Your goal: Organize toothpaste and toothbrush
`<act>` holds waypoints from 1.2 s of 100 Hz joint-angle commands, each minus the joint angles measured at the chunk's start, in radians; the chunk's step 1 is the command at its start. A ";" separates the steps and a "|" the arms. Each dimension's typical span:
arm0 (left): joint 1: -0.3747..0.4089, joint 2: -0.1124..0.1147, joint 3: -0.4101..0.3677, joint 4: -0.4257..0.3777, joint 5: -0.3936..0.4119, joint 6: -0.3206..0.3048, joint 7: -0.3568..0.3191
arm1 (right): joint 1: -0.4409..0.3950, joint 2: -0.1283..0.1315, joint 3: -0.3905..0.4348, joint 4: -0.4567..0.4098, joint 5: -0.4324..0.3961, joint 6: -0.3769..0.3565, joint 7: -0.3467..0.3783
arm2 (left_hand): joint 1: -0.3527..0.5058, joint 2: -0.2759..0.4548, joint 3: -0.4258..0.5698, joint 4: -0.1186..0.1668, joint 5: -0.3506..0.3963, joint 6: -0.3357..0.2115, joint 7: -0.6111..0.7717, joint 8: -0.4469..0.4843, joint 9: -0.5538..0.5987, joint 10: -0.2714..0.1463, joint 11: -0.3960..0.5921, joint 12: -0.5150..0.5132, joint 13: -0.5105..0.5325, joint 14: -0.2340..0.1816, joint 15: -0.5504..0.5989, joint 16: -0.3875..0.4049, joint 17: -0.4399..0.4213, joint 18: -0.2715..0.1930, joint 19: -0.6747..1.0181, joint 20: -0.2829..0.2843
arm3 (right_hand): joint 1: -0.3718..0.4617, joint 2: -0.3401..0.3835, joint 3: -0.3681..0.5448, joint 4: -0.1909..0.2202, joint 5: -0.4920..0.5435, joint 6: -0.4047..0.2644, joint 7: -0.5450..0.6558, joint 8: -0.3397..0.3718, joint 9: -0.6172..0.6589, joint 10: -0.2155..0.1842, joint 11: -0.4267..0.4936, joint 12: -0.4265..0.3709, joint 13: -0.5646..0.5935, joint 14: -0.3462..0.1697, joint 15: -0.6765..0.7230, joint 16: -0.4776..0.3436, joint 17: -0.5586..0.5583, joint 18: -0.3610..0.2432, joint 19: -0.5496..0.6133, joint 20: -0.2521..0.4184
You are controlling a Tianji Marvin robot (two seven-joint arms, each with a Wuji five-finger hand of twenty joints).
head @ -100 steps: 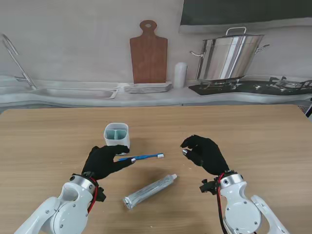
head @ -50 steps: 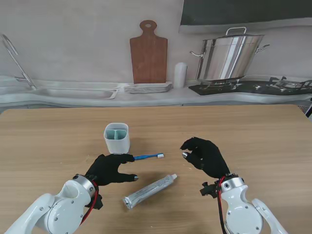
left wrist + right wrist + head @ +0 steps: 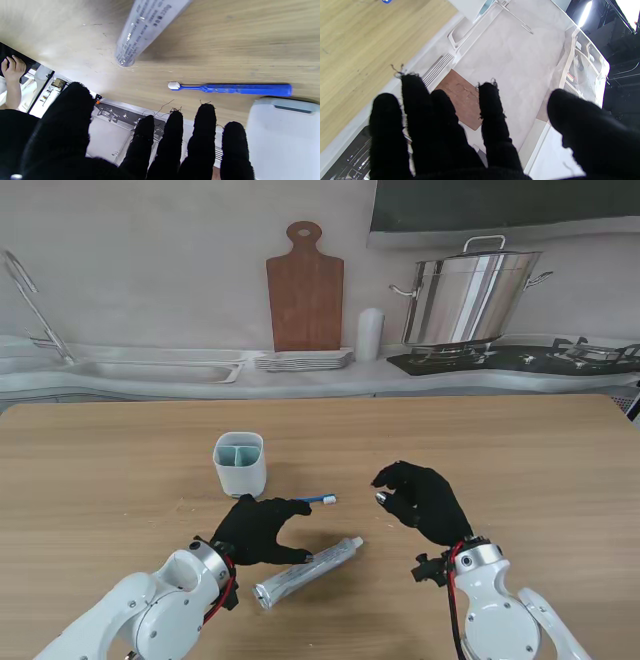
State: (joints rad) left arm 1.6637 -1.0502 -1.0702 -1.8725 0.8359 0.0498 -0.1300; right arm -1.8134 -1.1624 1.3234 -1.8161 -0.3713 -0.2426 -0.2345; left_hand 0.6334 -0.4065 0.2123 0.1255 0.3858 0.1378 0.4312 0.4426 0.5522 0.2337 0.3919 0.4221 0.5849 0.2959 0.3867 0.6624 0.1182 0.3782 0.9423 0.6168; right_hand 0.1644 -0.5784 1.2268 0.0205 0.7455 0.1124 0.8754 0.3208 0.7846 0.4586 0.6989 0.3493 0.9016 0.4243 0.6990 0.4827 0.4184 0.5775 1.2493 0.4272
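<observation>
A blue toothbrush (image 3: 312,500) (image 3: 235,89) with a white head lies flat on the wooden table, just right of a white two-slot holder cup (image 3: 240,463) (image 3: 282,140). A silver toothpaste tube (image 3: 305,571) (image 3: 145,27) lies nearer to me, slanted, cap pointing right. My left hand (image 3: 258,530) in a black glove hovers open between brush and tube, its fingers (image 3: 172,140) spread and holding nothing; it covers the brush handle's end. My right hand (image 3: 420,500) hangs partly closed above the table, right of both items, with nothing in it.
A counter runs along the far table edge with a wooden cutting board (image 3: 304,288), a stack of plates (image 3: 303,360), a white canister (image 3: 370,333), a steel pot (image 3: 478,295) on a stove and a sink (image 3: 150,370) at left.
My left hand has moved right and nearer to me, from beside the cup and brush handle to a spot between brush and tube. The right hand, brush and tube stayed put.
</observation>
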 commanded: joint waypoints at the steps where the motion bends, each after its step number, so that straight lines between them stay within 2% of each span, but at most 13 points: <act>1: -0.005 -0.007 0.014 -0.002 -0.012 -0.003 -0.025 | -0.013 -0.004 0.002 -0.009 -0.004 -0.001 0.009 | -0.030 -0.024 0.027 0.008 -0.045 0.017 0.022 0.015 -0.033 -0.004 0.024 0.040 -0.026 -0.012 0.014 0.016 -0.011 -0.019 0.010 0.016 | -0.001 -0.018 0.016 -0.032 0.029 -0.031 0.004 0.003 0.002 -0.029 0.001 0.004 0.014 0.003 -0.001 0.015 0.000 0.017 0.012 0.017; 38: -0.067 0.008 0.132 0.038 0.058 -0.017 -0.064 | -0.045 -0.009 0.022 -0.030 -0.004 -0.014 -0.015 | -0.060 -0.048 0.030 0.004 -0.081 0.020 0.042 0.043 -0.067 -0.004 0.034 0.067 -0.052 -0.022 0.012 0.027 -0.022 -0.029 0.003 0.017 | -0.001 -0.017 0.016 -0.032 0.029 -0.030 0.004 0.003 0.004 -0.030 0.001 0.004 0.017 0.001 -0.001 0.015 0.002 0.016 0.013 0.017; 51: -0.097 0.013 0.174 0.053 0.074 0.006 -0.089 | -0.051 -0.010 0.030 -0.033 -0.004 -0.019 -0.019 | -0.062 -0.060 0.026 0.003 -0.096 0.031 0.043 0.051 -0.080 0.004 0.038 0.076 -0.061 -0.022 0.015 0.033 -0.026 -0.034 0.001 0.018 | -0.001 -0.017 0.016 -0.032 0.030 -0.031 0.004 0.003 0.005 -0.031 0.002 0.004 0.016 0.001 0.000 0.016 0.003 0.017 0.013 0.017; 58: -0.115 0.014 0.200 0.061 0.086 0.027 -0.092 | -0.053 -0.010 0.034 -0.034 -0.005 -0.019 -0.022 | -0.065 -0.024 -0.001 -0.006 -0.105 0.038 0.042 0.063 -0.092 0.009 0.035 0.084 -0.074 -0.020 0.009 0.035 -0.034 -0.042 -0.014 0.015 | -0.001 -0.017 0.016 -0.032 0.030 -0.031 0.004 0.003 0.004 -0.029 0.001 0.004 0.016 0.002 -0.001 0.016 0.003 0.017 0.012 0.017; 61: -0.122 0.013 0.212 0.066 0.096 0.037 -0.088 | -0.054 -0.011 0.035 -0.034 -0.005 -0.020 -0.023 | -0.047 -0.041 0.003 0.002 -0.102 0.041 0.046 0.069 -0.086 0.013 0.044 0.091 -0.065 -0.019 0.020 0.042 -0.026 -0.036 -0.001 0.023 | -0.001 -0.017 0.016 -0.032 0.029 -0.030 0.004 0.003 0.004 -0.030 0.001 0.004 0.017 0.002 0.000 0.016 0.003 0.017 0.012 0.017; 68: -0.143 0.012 0.239 0.080 0.112 0.057 -0.078 | -0.054 -0.011 0.037 -0.035 -0.006 -0.020 -0.026 | -0.059 -0.033 0.001 0.005 -0.105 0.046 0.049 0.072 -0.089 0.016 0.045 0.092 -0.068 -0.018 0.021 0.044 -0.027 -0.036 0.000 0.024 | -0.001 -0.017 0.016 -0.032 0.030 -0.029 0.004 0.003 0.004 -0.030 0.001 0.004 0.016 0.003 0.000 0.017 0.003 0.017 0.012 0.017; 72: -0.157 0.011 0.253 0.088 0.111 0.065 -0.077 | -0.053 -0.011 0.037 -0.034 -0.007 -0.021 -0.027 | -0.057 -0.042 0.015 0.016 -0.109 0.049 0.059 0.079 -0.090 0.019 0.051 0.097 -0.067 -0.015 0.030 0.051 -0.026 -0.036 0.009 0.028 | -0.001 -0.017 0.016 -0.032 0.029 -0.030 0.004 0.003 0.003 -0.030 0.001 0.004 0.016 0.002 0.000 0.017 0.003 0.017 0.012 0.017; 90: -0.222 0.007 0.317 0.126 0.085 0.098 -0.080 | -0.052 -0.011 0.040 -0.033 -0.006 -0.021 -0.027 | -0.050 -0.044 0.014 0.013 -0.122 0.051 0.054 0.080 -0.092 0.022 0.058 0.102 -0.068 -0.017 0.037 0.055 -0.027 -0.040 0.008 0.025 | -0.001 -0.017 0.016 -0.032 0.031 -0.031 0.005 0.003 0.005 -0.031 0.001 0.004 0.016 0.003 0.000 0.017 0.003 0.017 0.012 0.017; 120: -0.304 0.000 0.406 0.181 0.037 0.138 -0.087 | -0.054 -0.012 0.046 -0.035 0.002 -0.023 -0.028 | -0.047 -0.063 0.053 0.029 -0.147 0.042 0.113 0.143 -0.106 0.016 0.111 0.161 -0.070 -0.029 0.095 0.120 -0.032 -0.049 0.034 0.047 | -0.001 -0.017 0.016 -0.032 0.032 -0.031 0.005 0.003 0.008 -0.031 0.001 0.004 0.018 0.002 0.000 0.017 0.003 0.017 0.012 0.017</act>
State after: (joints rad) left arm 1.3624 -1.0398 -0.6710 -1.6955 0.8841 0.1862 -0.1980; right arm -1.8565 -1.1686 1.3673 -1.8425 -0.3681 -0.2628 -0.2712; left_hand 0.5928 -0.4419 0.2396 0.1255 0.2723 0.1973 0.5054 0.5676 0.4760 0.2473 0.4765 0.5367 0.5302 0.2786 0.4613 0.7535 0.0954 0.3545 0.9614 0.6438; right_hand 0.1644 -0.5784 1.2268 0.0205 0.7620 0.1119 0.8754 0.3209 0.7852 0.4586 0.6989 0.3494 0.9027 0.4243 0.6989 0.4833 0.4203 0.5778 1.2495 0.4272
